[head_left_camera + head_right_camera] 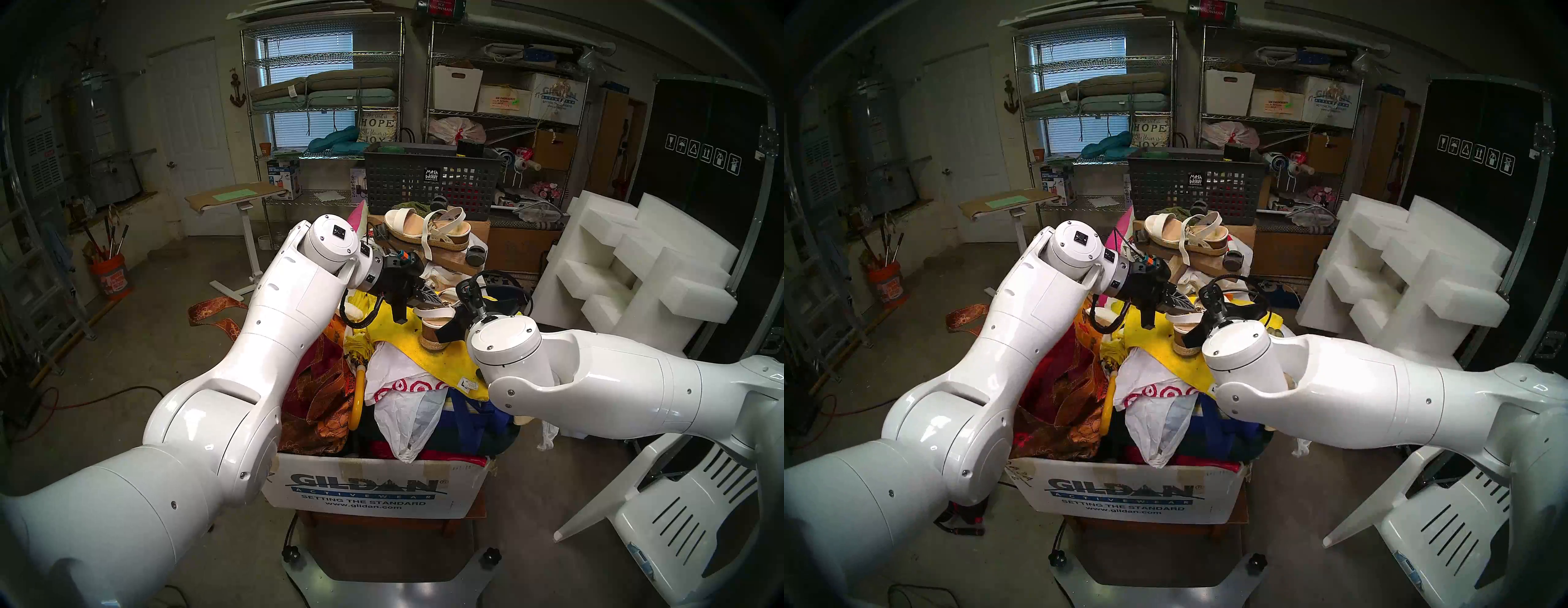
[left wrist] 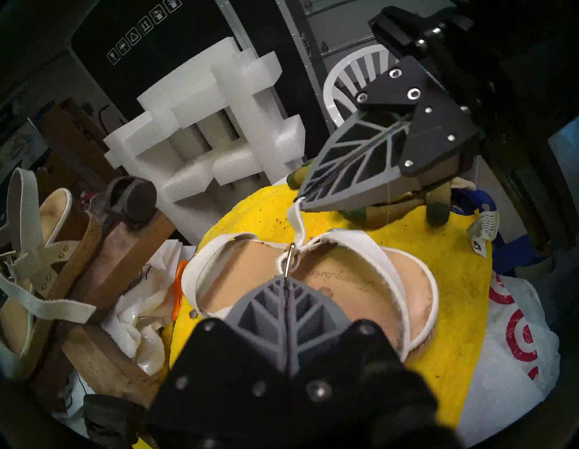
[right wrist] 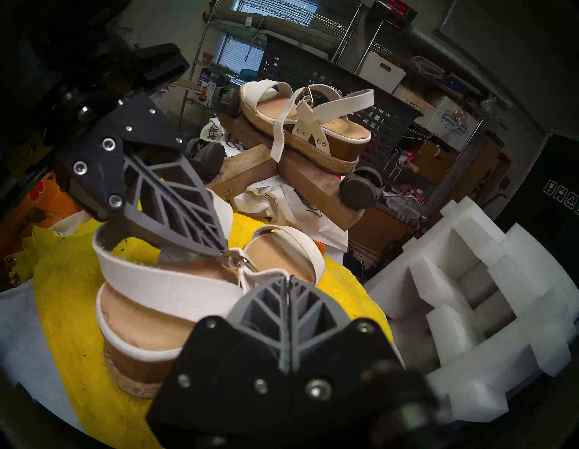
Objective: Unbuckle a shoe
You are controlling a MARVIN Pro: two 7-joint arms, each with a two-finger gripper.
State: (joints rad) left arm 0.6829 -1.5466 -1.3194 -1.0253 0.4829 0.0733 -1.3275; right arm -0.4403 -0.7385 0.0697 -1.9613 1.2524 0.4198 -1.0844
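Sandal (image 2: 360, 282) sits on a yellow towel (image 2: 438, 360) heaping a crowded box. Left gripper (image 2: 286, 276) fingers pinch its buckle; right gripper (image 2: 302, 202) fingers pinch the strap end. Only wrist views reveal these holds. Beyond, the twin sandal (image 3: 300, 125) rests on wood blocks.

Free room and obstacles around the shoe (image 3: 163, 291). Both closed grippers meet at the buckle (image 2: 289, 260): the left gripper (image 3: 224, 247) crosses above the footbed, the right gripper (image 2: 302, 200) closes off the strap side. Behind, a wooden block with casters (image 3: 313, 185), carrying the twin sandal (image 3: 300, 125), blocks the far approach. Foam blocks (image 3: 470, 282) stand near on the right. Open room remains over the yellow cloth (image 3: 69, 282) at the heel.
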